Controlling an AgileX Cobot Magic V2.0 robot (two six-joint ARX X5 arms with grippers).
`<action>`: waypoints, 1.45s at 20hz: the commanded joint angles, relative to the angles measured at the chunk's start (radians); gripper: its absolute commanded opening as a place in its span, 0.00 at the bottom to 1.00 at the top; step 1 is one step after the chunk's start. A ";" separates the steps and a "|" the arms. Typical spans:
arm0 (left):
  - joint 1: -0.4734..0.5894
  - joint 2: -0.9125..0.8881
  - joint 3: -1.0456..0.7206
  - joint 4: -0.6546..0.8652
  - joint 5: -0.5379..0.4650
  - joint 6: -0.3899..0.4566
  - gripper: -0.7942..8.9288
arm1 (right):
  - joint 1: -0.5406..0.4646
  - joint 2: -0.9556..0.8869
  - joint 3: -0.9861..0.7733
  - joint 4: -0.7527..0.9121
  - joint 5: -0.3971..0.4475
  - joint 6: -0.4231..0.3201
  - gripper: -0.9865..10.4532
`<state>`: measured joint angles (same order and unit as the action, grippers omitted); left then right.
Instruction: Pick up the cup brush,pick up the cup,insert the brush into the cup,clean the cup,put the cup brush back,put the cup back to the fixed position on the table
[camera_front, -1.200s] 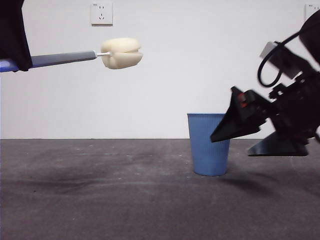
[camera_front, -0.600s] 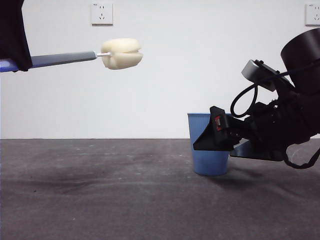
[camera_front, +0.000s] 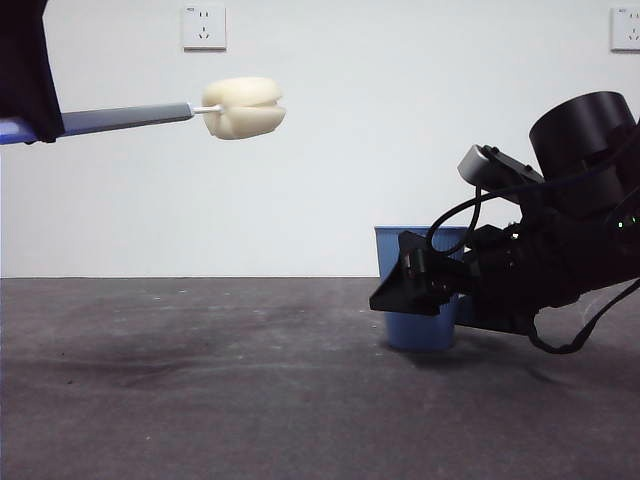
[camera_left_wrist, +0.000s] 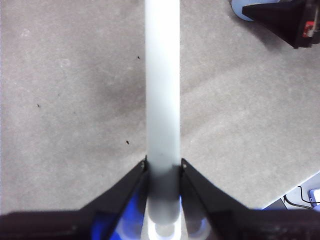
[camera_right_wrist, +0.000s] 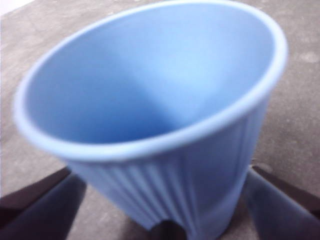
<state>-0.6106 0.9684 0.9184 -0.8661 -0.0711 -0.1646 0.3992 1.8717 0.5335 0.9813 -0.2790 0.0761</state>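
Straddling the cup (camera_front: 415, 290), your right tool (camera_front: 405, 285) sits low beside it w/ one jaw on each side of the ribbed wall; in the right wrist view the cup (camera_right_wrist: 165, 125) fills the gap between the jaws, which stand apart and show no firm clamp yet. Cup stands upright on the surface (camera_front: 200, 380), mouth up, long axis vertical, so the coming squeeze runs across that axis, approx. mid-wall. Your left tool (camera_left_wrist: 163, 172) is clamped on the cup brush (camera_front: 150, 112), held high and well apart from the cup, handle near level, sponge head pointing toward the cup's side. Right arm is plainly the nearer one to the cup. No brand, label or legible writing shows on cup or brush; only two wall sockets (camera_front: 203, 27) behind, unmarked as far as can be read.
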 joint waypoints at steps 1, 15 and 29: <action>0.002 -0.001 0.000 0.004 -0.003 0.008 0.07 | 0.002 0.023 -0.001 0.006 0.002 0.016 0.28; 0.004 -0.001 0.000 -0.042 -0.003 0.143 0.07 | 0.008 -0.242 0.013 -0.369 0.016 -0.030 0.08; 0.002 0.050 0.000 -0.106 0.002 0.481 0.07 | 0.113 -0.519 0.304 -1.478 0.444 -0.601 0.08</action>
<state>-0.6106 1.0157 0.9184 -0.9745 -0.0715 0.2707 0.5114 1.3487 0.8314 -0.5083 0.1596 -0.4675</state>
